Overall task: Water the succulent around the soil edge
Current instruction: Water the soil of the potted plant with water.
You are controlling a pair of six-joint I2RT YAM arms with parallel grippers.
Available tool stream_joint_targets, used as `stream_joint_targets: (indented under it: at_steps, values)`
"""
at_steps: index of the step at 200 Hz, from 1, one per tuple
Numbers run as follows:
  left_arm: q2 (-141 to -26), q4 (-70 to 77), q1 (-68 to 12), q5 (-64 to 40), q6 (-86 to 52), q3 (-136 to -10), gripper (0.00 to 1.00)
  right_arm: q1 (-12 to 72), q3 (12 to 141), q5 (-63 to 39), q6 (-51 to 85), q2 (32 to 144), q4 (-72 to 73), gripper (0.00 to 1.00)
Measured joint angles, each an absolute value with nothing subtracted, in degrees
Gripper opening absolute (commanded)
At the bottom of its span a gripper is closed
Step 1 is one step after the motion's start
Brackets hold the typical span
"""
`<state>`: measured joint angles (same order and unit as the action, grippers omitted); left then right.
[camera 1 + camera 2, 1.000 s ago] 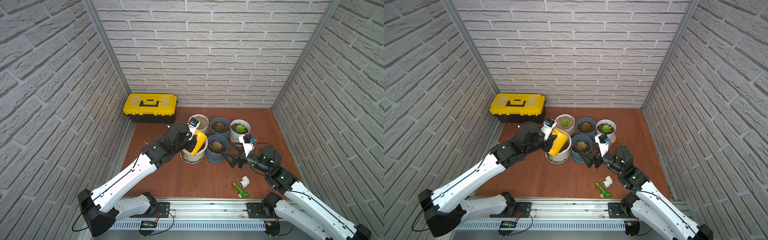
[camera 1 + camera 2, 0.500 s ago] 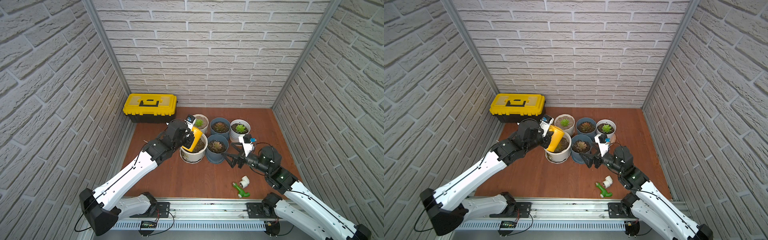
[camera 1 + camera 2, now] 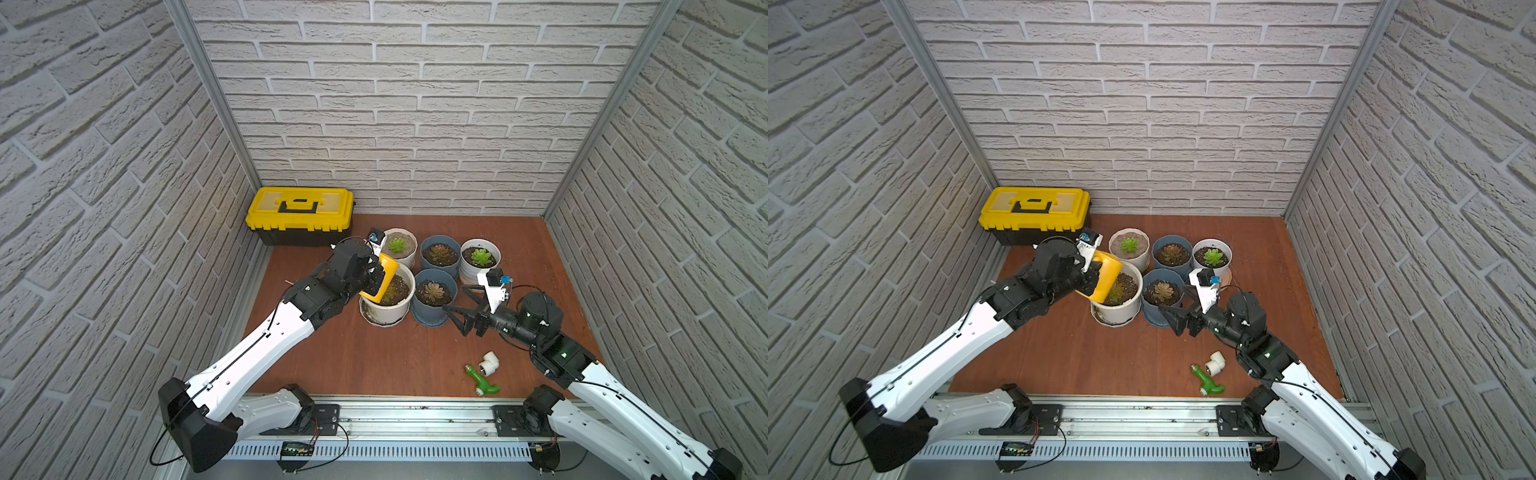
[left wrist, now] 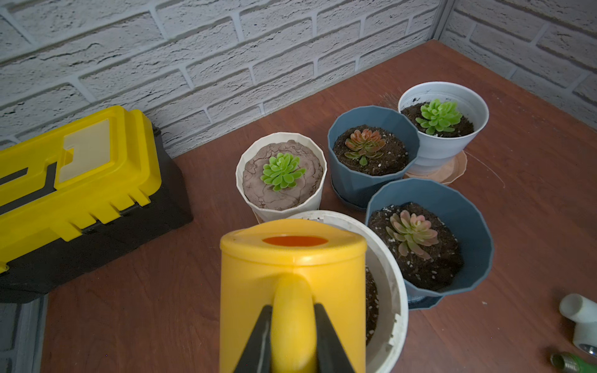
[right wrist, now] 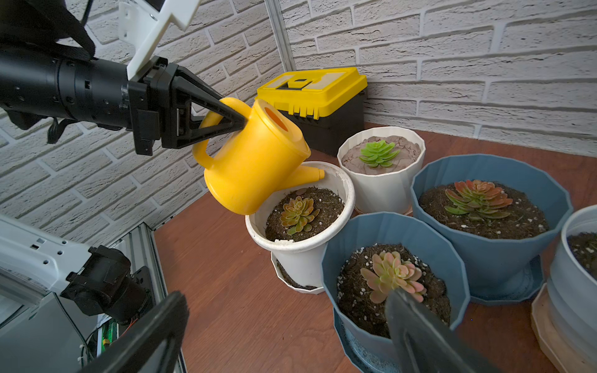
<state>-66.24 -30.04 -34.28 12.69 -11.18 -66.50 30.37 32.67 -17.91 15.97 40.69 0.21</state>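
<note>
The left tool (image 5: 242,122) is clenched on the handle of the yellow can (image 5: 255,161). The can is tipped over the left rim of the white pot (image 5: 300,258), which stands left of the counter's middle. Its spout (image 5: 310,174) runs toward the back edge, with its tip above the far soil edge (image 5: 329,200), past the succulent (image 5: 297,214). No water shows. The left arm is nearer. The right tool (image 3: 452,297) is spread wide and empty beside the blue pots. Since a second ago the can has shifted left, uncovering more soil.
</note>
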Motion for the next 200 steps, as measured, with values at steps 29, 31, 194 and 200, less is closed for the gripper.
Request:
stream_joint_targets:
  at_steps: [29, 31, 194, 200]
  values:
    - [-65.56, -30.96, -34.28, 13.26, -11.68, -66.50, 0.00, 30.37, 32.67, -17.93, 16.08, 40.73, 0.21, 0.99]
    - [-65.49, -31.03, -34.28, 13.30, -11.70, -66.50, 0.00, 30.37, 32.67, -17.96, 16.08, 40.75, 0.21, 0.99]
    - [-57.82, -37.39, -34.26, 15.92, -13.23, -65.12, 0.00, 30.37, 32.67, -18.33, 16.16, 41.45, 0.21, 0.99]
    - [-57.52, -37.65, -34.26, 16.05, -13.30, -64.95, 0.00, 30.37, 32.67, -18.33, 16.16, 41.47, 0.21, 0.99]
